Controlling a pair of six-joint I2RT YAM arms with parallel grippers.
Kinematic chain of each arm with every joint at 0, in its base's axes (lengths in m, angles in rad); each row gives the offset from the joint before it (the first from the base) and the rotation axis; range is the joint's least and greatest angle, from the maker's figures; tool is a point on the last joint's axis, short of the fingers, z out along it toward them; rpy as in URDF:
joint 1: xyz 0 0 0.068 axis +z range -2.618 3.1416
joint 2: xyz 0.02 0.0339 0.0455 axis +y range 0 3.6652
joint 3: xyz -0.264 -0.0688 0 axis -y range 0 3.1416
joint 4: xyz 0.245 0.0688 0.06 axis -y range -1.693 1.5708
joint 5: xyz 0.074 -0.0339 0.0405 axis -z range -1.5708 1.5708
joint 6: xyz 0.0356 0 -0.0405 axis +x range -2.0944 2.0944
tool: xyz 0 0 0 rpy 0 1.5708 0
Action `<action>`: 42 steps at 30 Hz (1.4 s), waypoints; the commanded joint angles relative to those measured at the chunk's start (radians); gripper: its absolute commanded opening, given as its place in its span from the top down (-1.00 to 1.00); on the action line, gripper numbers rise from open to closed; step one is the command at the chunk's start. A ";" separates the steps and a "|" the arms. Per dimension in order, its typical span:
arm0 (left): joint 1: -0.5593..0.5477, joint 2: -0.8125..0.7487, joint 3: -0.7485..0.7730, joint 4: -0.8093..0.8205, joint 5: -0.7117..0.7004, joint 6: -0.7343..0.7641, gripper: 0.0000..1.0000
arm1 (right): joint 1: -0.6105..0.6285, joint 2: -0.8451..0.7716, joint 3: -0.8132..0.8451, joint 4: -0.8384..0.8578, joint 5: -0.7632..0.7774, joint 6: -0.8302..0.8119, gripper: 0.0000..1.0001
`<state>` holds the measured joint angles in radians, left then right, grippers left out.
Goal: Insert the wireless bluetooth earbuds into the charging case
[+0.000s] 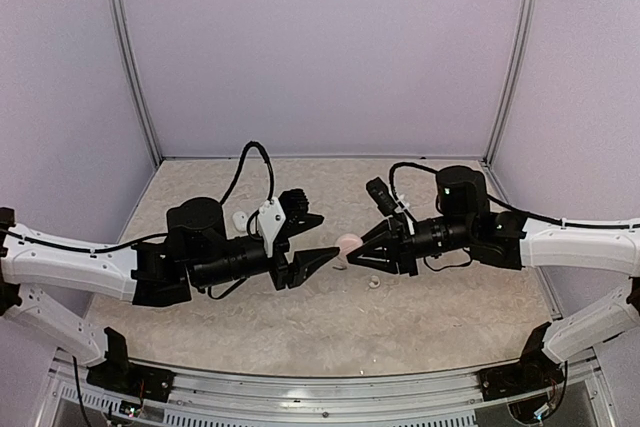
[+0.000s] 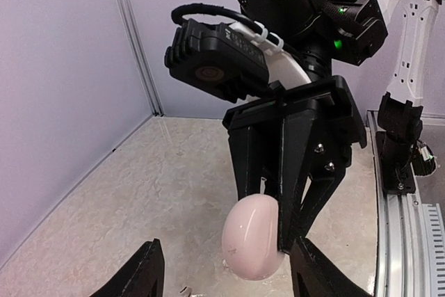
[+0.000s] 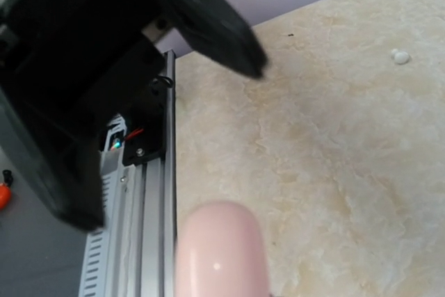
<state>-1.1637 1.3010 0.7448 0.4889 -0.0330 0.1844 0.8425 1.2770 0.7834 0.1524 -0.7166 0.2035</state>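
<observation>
Earbuds [image 1: 375, 282], two, loose; one pink case [image 2: 252, 238] clamped in right jaws; left jaws apart.

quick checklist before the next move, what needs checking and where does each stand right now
1. Case gripped: ok. The right gripper is shut on the pink case, held above the table.
2. Left gripper free: ok. It is open and empty, facing the case.
3. Case lid open: not ok. The shell looks smooth and closed in the left wrist view.
4. Earbud located: ok for one earbud lying loose on the table; cannot tell for the rest.
5. Clearance between grippers: ok. They are close, but the left fingers do not touch the case.
</observation>
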 commanded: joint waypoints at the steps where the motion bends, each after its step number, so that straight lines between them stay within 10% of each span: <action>1: -0.008 0.030 0.051 -0.029 -0.008 0.027 -0.24 | 0.022 -0.009 0.040 -0.006 -0.010 -0.016 0.90; 30: 0.028 -0.020 0.021 -0.003 -0.177 0.043 -0.15 | 0.047 -0.003 0.028 0.014 -0.039 -0.049 1.00; 42: 0.254 -0.020 0.016 -0.073 0.011 -0.232 -0.21 | -0.084 -0.115 -0.073 0.074 -0.037 0.019 1.00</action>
<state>-0.9901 1.2663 0.7403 0.4572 -0.1173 0.0875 0.8131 1.2217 0.7475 0.1711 -0.7399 0.1890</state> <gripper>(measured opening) 0.608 0.210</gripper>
